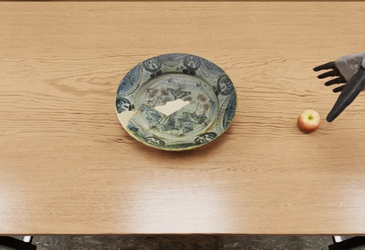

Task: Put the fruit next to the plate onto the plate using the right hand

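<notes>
— Item one?
— Tabletop [74,164]: pale wood, grain running left to right, filling most of the head view.
— Item two?
— Plate [226,85]: round, shallow, blue-and-cream pattern, dark ornamented rim, a pale patch at its centre. Lies flat near the middle of the tabletop.
— Item three?
— Apple [308,120]: small, red, with a yellow-green top, stem end up. Sits on the bare wood to the right of the plate, well apart from its rim.
— And the hand?
— Right hand [341,81]: dark, entering from the right edge. Fingers [325,66] spread wide and pointing left, thumb angled down toward the apple. It grips nothing. It is near the apple, above and right of it in the picture, not touching it. Whether it hovers or rests on the wood, I cannot tell.
</notes>
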{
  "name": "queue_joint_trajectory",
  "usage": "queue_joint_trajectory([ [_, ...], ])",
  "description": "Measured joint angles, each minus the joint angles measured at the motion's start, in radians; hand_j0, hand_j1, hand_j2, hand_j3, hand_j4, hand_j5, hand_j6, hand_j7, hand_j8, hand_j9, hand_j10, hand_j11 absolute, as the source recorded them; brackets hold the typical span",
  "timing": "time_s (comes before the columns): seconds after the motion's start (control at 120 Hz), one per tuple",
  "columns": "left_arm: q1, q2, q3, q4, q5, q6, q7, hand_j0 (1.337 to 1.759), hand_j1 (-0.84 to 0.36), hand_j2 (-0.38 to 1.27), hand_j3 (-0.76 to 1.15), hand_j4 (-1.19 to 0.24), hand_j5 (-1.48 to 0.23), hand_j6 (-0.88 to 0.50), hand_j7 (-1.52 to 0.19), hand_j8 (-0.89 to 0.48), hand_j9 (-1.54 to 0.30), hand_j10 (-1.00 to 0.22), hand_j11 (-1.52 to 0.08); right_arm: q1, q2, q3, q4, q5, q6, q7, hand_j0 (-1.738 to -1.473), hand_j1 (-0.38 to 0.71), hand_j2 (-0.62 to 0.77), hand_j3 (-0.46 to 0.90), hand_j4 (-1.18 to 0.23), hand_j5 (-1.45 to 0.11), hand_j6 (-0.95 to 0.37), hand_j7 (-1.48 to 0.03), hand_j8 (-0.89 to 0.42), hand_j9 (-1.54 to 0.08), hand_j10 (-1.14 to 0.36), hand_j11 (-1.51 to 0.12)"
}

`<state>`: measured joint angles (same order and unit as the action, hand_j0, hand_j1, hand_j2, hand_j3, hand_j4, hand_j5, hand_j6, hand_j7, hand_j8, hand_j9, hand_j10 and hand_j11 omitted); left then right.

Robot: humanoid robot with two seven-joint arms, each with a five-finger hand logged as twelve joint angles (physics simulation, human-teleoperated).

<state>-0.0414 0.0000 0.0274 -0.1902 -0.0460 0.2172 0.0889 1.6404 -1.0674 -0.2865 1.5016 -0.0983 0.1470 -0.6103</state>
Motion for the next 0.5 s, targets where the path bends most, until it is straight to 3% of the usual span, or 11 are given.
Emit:
queue_joint_trajectory([
  [0.15,0.000,0.000,0.000,0.000,0.000,0.000,0.000,1.658,0.34,0.00,0.00,-0.01,-0.01,-0.01,-0.01,-0.01,-0.01,-0.01,-0.01,-0.038,0.003,0.022,-0.001,-0.009,-0.047,0.000,-1.658,-0.35,0.00,0.00,0.00,0.00,-0.01,0.00,0.00,0.00,0.00,0.00],
  [0.225,0.000,0.000,0.000,0.000,0.000,0.000,0.000,1.658,0.34,0.00,0.00,-0.01,-0.01,-0.01,-0.01,-0.01,-0.01,-0.01,-0.01,-0.077,0.006,0.037,0.018,-0.136,-0.109,0.000,-1.658,-0.35,0.00,0.00,0.00,0.00,0.00,0.00,0.00,0.00,0.00,0.00],
  [0.35,0.000,0.000,0.000,0.000,0.000,0.000,0.000,1.658,0.34,0.00,0.00,-0.01,-0.01,-0.01,-0.01,-0.01,-0.01,-0.01,-0.01,-0.167,0.028,0.074,0.058,-0.361,-0.180,0.110,-1.658,-0.35,0.00,0.00,0.00,0.00,-0.01,0.00,-0.01,0.00,0.00,0.00],
  [0.5,0.000,0.000,0.000,0.000,0.000,0.000,0.000,1.658,0.34,0.00,0.00,-0.01,-0.01,-0.01,-0.01,-0.01,-0.01,-0.01,-0.01,-0.222,0.093,0.087,0.084,-0.505,-0.270,0.154,-1.658,-0.35,0.00,0.00,0.00,0.00,-0.01,0.00,-0.01,0.00,0.00,0.00],
])
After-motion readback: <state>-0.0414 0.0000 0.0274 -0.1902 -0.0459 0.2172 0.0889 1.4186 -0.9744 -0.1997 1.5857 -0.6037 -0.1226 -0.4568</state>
